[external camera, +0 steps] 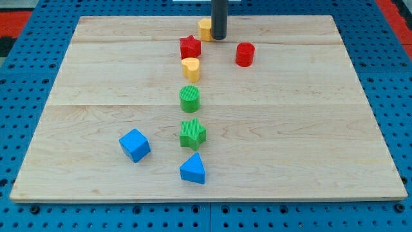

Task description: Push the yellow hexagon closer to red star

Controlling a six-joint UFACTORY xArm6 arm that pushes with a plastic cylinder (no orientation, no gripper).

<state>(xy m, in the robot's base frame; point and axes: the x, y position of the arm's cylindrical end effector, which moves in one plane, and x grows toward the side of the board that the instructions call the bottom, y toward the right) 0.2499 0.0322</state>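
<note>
The yellow hexagon (204,29) sits near the view's top centre of the wooden board (309,129). The red star (189,47) lies just below it and a little to its left, with a small gap between them. My dark rod comes down from the view's top, and my tip (219,38) stands right against the hexagon's right side, covering part of it. I cannot tell whether the two touch.
A second yellow block, heart-like, (190,68) lies just below the red star. A red cylinder (244,54) is to the right. A green cylinder (189,98), green star (192,133), blue triangle (193,169) and blue cube (134,145) lie lower down.
</note>
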